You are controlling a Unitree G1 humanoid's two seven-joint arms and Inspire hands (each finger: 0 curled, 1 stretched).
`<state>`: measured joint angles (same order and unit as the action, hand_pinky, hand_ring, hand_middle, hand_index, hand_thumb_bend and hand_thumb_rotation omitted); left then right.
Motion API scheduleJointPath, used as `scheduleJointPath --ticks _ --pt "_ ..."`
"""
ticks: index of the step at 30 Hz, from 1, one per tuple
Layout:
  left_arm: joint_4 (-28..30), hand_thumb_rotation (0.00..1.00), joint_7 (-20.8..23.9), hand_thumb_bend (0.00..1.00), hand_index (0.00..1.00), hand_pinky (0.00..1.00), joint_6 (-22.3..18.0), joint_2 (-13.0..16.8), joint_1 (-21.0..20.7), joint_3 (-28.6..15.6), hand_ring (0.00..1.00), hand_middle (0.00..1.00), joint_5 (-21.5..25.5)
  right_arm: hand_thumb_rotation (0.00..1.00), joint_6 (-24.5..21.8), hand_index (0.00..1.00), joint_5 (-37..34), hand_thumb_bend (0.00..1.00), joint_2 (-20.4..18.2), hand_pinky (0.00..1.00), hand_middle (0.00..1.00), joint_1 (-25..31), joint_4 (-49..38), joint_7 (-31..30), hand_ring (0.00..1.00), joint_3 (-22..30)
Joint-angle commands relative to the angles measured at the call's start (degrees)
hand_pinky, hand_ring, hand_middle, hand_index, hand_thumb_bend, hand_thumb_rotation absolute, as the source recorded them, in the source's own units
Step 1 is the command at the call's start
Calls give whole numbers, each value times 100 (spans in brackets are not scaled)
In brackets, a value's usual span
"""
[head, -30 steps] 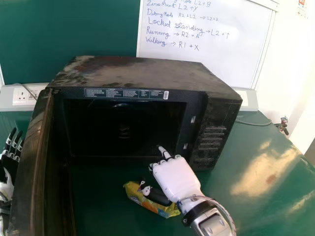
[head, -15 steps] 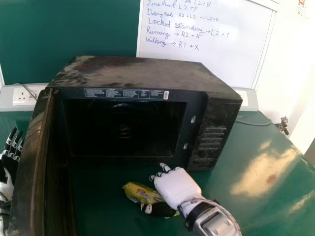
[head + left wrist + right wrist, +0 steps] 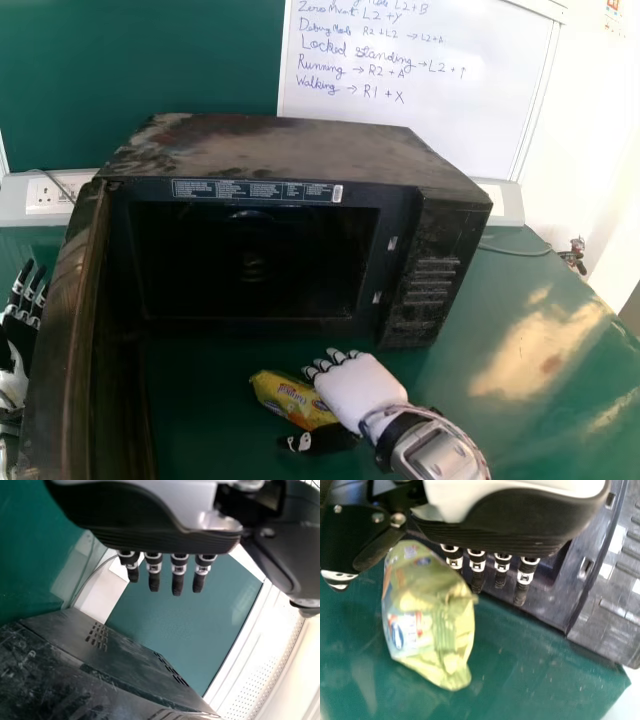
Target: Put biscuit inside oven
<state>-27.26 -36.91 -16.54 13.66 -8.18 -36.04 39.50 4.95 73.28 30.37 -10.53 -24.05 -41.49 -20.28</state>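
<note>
I see right hand (image 3: pixel 360 388) spread wide by biscuit packet (image 3: pixel 285 396) in front of oven (image 3: pixel 270 150), left hand (image 3: pixel 20 332) wide, left of oven.

You've got your right hand (image 3: pixel 362 388) open, with the yellow-green biscuit packet (image 3: pixel 432 615) between thumb and fingers over the green table (image 3: pixel 520 680). Oven (image 3: pixel 605 625) front's near those fingers.

Biscuit packet (image 3: pixel 284 396) on table (image 3: pixel 500 420), before oven (image 3: pixel 270 150), whiteboard (image 3: pixel 420 110) behind.
</note>
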Motion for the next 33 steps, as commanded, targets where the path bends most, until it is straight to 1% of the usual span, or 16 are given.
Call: scheduleJointPath --ticks 1,3,4,6,8,10,11,13,18,20,21,24,27,29,31,33 --pt "-200 0 -34 11 91 51 -37 -209 160 -3 66 79 52 41 -24 99 22 100 -34 92 100 -106 56 -46 99 -44" --pt "-195 0 -16 10 91 51 -12 -216 159 -9 66 79 68 41 -9 99 67 100 -28 93 100 -101 93 21 99 -61" --pt "-168 0 8 11 91 51 5 -226 168 -7 65 78 72 37 -1 98 95 93 -24 92 99 -98 110 51 98 -72" --pt "-63 0 93 10 91 52 46 -257 207 14 66 78 59 36 9 98 116 92 -17 92 100 -99 134 55 99 -86" --pt "-18 0 110 10 91 54 63 -264 229 28 67 79 51 39 23 99 120 98 -8 93 100 -113 150 22 100 -96" --pt "-25 0 106 10 92 55 51 -254 232 36 67 80 32 41 38 98 156 100 -1 94 100 -100 172 105 100 -102" --pt "-26 0 106 10 92 56 52 -255 232 36 68 80 33 37 40 97 183 94 0 93 100 -90 185 149 99 -109" --pt "-59 0 80 10 91 57 27 -252 218 28 68 80 35 35 46 97 239 91 3 92 100 -84 222 212 99 -137" --pt "-71 0 75 10 92 53 73 -246 209 19 67 80 63 34 64 96 418 92 23 91 99 -147 350 201 98 -260" --pt "-63 0 94 11 92 52 61 -251 209 20 67 80 51 33 53 96 454 90 14 91 99 -179 415 175 98 -298" --pt "-65 0 92 11 92 51 60 -250 209 20 67 80 50 32 36 96 474 91 6 92 99 -197 448 153 98 -317" --pt "-74 0 69 11 92 52 59 -241 214 23 67 80 47 24 17 97 598 87 22 92 99 -267 542 100 97 -395" --pt "-43 0 69 10 92 51 71 -251 227 25 67 80 60 24 25 98 787 81 52 92 99 -370 604 -28 97 -502" --pt "24 0 113 10 92 54 85 -269 248 39 68 80 48 23 28 98 860 77 64 93 98 -405 633 -18 96 -550" --pt "30 0 115 10 93 56 78 -276 248 39 68 81 45 24 38 98 946 77 75 93 98 -441 645 -63 96 -605" --pt "-5 0 77 11 92 52 63 -275 234 29 67 81 55 23 37 99 1033 77 70 95 98 -464 642 -124 96 -650"
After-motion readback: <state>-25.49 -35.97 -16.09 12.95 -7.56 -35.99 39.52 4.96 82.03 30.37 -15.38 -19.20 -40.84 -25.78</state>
